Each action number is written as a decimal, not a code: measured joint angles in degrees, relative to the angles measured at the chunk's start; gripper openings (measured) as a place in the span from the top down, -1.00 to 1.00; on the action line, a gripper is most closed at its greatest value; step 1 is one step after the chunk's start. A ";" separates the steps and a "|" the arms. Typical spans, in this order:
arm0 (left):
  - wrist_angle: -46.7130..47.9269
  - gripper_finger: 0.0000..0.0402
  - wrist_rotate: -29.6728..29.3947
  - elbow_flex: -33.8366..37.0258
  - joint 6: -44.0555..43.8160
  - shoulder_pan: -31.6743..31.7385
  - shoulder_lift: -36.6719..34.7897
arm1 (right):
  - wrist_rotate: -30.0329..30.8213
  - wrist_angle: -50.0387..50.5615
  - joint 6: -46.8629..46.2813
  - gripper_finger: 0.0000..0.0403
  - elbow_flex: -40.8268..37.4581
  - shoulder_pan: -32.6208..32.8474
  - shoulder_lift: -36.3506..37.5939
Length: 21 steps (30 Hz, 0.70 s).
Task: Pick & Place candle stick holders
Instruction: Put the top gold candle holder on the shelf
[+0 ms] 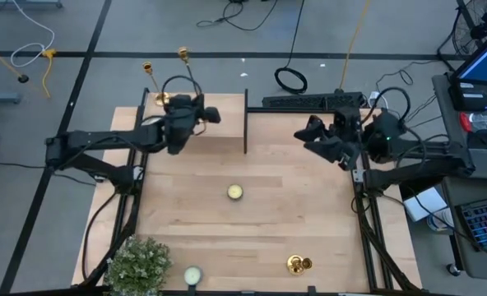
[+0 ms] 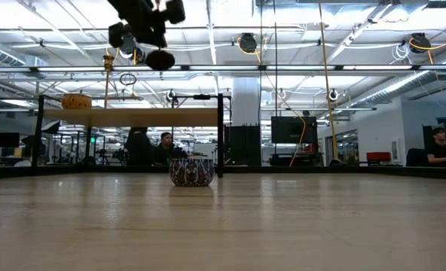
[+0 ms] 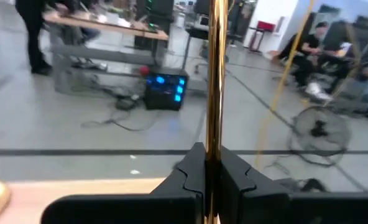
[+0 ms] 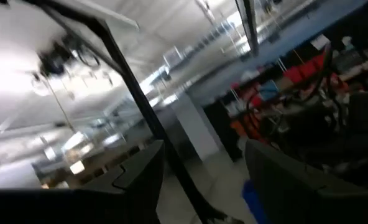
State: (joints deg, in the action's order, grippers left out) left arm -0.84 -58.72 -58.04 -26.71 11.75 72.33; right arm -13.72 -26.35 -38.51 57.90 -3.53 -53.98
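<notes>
Three brass candlesticks are in sight, two of them at the far left corner. Nearest me on the left a plant [image 1: 136, 265] sits at the front edge of the surface [image 1: 293, 214], with a greenish tealight [image 1: 192, 275] just beside it. Farther back, the left arm reaches to a raised shelf [image 2: 132, 117] at the far left. The left hand [image 3: 210, 163] is closed tight on the thin stem of one candlestick [image 3: 216, 74], which runs upright between its fingers [image 3: 190, 177]. In the low view that hand hangs high above the shelf. Just left of it a second candlestick [image 1: 160, 99] stands with its round base on the shelf, apart from the hand.

A black upright post [image 1: 245, 123] rises at the shelf's right end. Toward the middle of the surface sits a yellow tealight [image 1: 234, 192], alone and well apart from both arms. Right of it, near the front edge, is the third candlestick [image 1: 299, 264]; I cannot tell whether it stands or lies.

At the far right the right hand [image 1: 319, 141] waits raised near the surface's edge, its fingers [image 4: 140, 180] parted and nothing between them.
</notes>
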 joint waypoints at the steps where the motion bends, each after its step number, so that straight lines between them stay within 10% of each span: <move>1: -1.49 0.95 0.46 0.00 0.67 0.94 1.14 | -0.03 1.96 0.77 -0.10 0.89 0.00 -0.04; 21: -9.84 0.95 -4.14 0.07 5.85 14.63 12.86 | -3.25 12.13 -1.15 -0.10 1.61 0.63 -0.65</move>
State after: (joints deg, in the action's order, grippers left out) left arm -10.68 -62.86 -57.98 -20.86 26.38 85.19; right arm -16.97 -14.22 -39.66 59.51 -2.90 -54.63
